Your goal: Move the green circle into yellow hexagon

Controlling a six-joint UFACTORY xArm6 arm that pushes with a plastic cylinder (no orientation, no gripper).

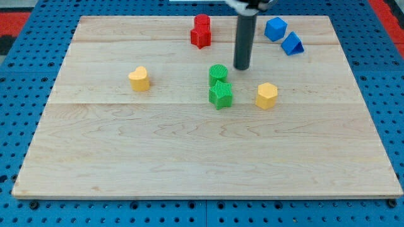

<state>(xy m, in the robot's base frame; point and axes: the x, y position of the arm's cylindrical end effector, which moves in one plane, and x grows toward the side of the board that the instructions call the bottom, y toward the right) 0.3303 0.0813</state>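
The near half of the wooden board (pixel 189 157) is seen as bare planks, with blue pegboard (pixel 12 94) around its edges.

Toward the middle, a green star (pixel 221 95) is seen, and the green circle (pixel 218 73) is set just behind it at 12 o'clock, the two touching or nearly so. The yellow hexagon (pixel 267 95) is found at 3 o'clock from the star and at about 4 o'clock from the circle, near but apart from both. A yellow heart (pixel 139 79) is placed well apart at 9 o'clock from the circle.

The tip (pixel 242 67) is seen just beside the circle, at about 2 o'clock from it, with a small gap between them; the hexagon is at 5 o'clock from the tip. No pincer is carried by the arm, only the dark rod, so no open or closed state can be told.

Farther back, two red blocks (pixel 201 31) are seen touching, a circle just behind a star, at 11 o'clock from the tip. Two blue blocks (pixel 283 35) are placed at 1 o'clock, the right one looking triangular.
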